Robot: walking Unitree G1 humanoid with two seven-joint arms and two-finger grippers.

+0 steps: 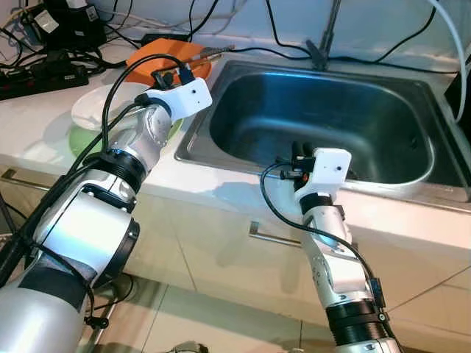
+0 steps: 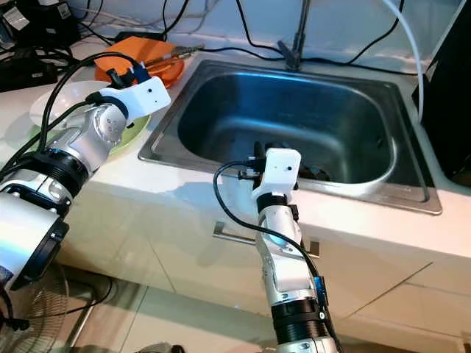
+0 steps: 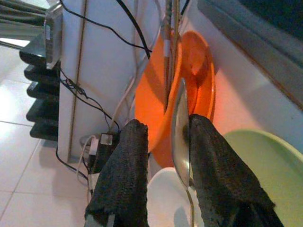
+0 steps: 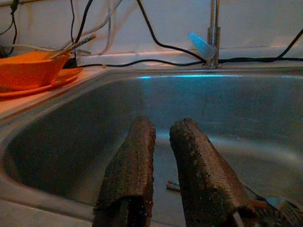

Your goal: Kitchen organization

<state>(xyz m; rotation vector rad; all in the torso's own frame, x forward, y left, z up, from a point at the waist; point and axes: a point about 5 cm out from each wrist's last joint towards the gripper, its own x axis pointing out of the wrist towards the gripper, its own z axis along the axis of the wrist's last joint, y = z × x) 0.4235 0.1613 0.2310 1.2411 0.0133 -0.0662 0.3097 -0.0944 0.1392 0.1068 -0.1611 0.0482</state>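
L tool spread around spoon by orange bowl; R tool slightly parted over sink

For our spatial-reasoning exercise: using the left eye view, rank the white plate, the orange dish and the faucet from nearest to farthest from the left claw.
1. Orange dish: just behind the left claw.
2. White plate: on the counter, to the claw's left.
3. Faucet: behind the sink, far to the right.

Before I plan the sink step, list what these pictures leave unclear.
- Steel sink floor near its front wall: head views, hidden by the right gripper.
- Small bits on the sink bottom: right wrist view, too dark and cut by the edge.
- Metal spoon: left wrist view, the left gripper hides any contact.
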